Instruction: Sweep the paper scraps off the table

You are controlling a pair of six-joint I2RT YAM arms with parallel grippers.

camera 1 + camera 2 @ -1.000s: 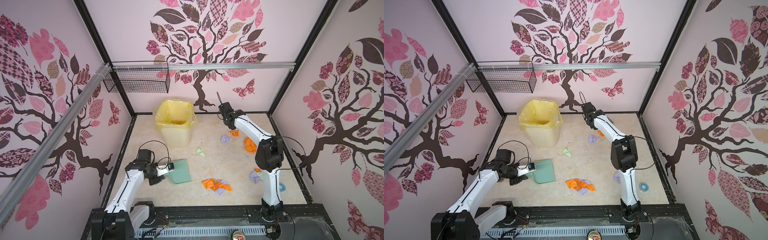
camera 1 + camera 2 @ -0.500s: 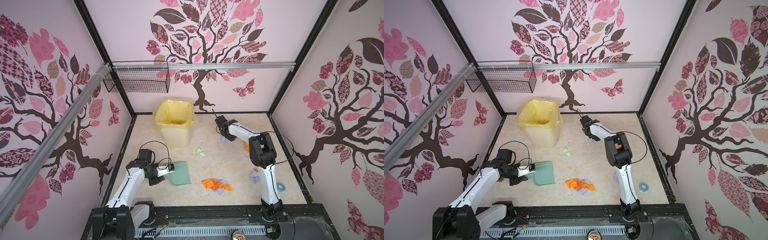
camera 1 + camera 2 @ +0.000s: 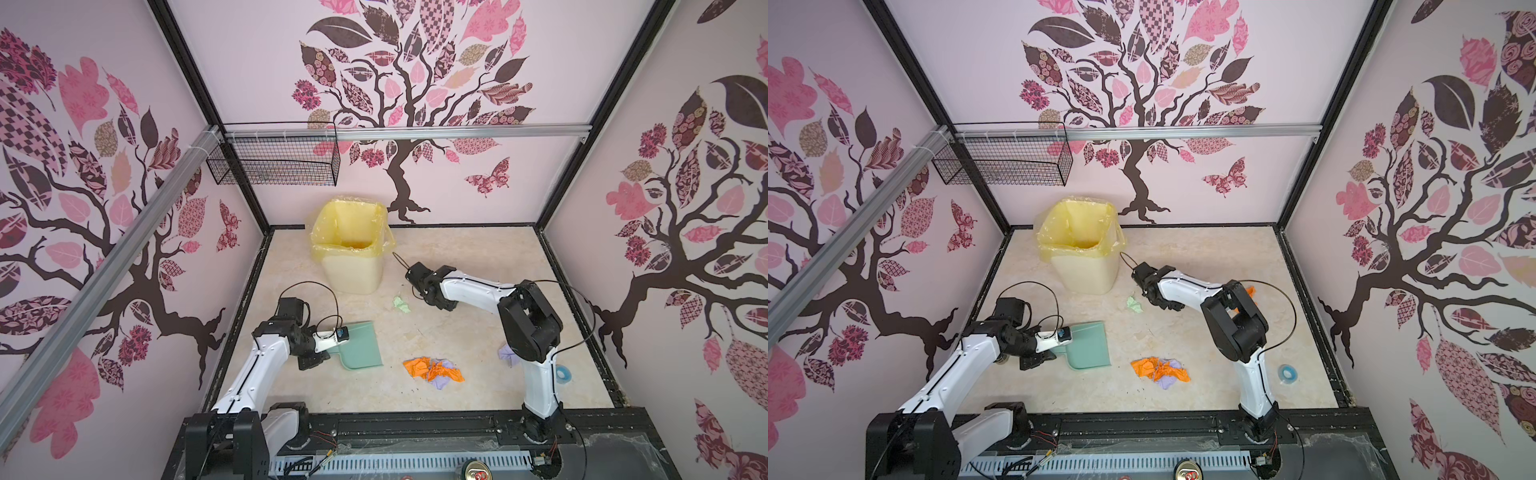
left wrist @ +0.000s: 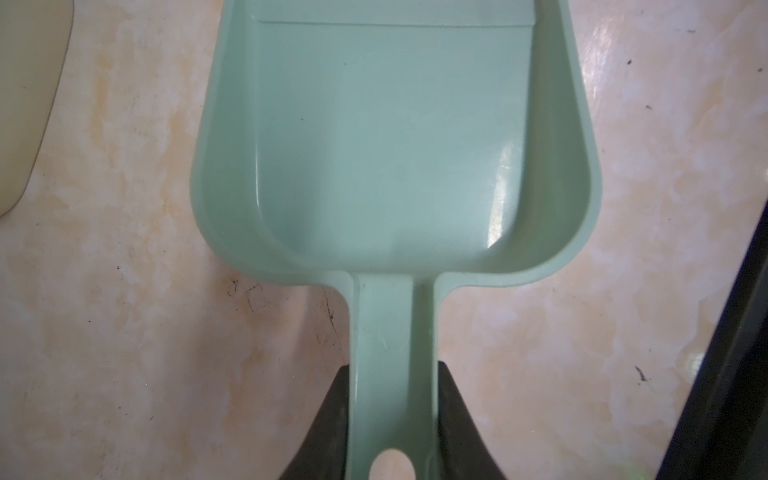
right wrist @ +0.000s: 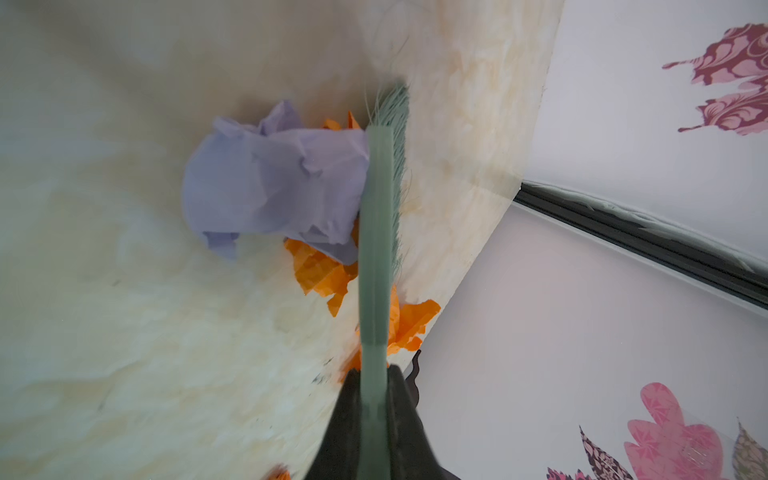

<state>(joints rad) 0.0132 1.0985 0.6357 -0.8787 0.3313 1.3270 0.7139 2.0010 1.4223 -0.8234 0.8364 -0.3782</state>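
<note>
My left gripper [image 4: 392, 370] is shut on the handle of the teal dustpan [image 4: 390, 145], which lies flat on the table [image 3: 457, 257] at the front left [image 3: 360, 345] [image 3: 1090, 347]. My right gripper [image 5: 374, 374] is shut on the teal brush [image 5: 379, 216]. Its bristles press against a lavender wad [image 5: 274, 183] and orange paper scraps [image 5: 320, 270]. In both top views that brush is hidden under the right arm [image 3: 473, 289]. A pale green scrap [image 3: 401, 304] [image 3: 1134, 304] lies near the arm's wrist. An orange and lavender pile [image 3: 434, 370] [image 3: 1160, 370] lies at the front middle.
A bin lined with a yellow bag [image 3: 353, 257] stands at the back left. A lavender wad [image 3: 509, 355] sits beside the right arm's base link. A blue tape roll [image 3: 563, 374] lies at the front right. A wire basket [image 3: 274, 164] hangs on the back wall.
The right arm's wrist has come from the back of the table toward the front and slightly left, dragging the brush with scraps. The left arm and dustpan have barely moved.
</note>
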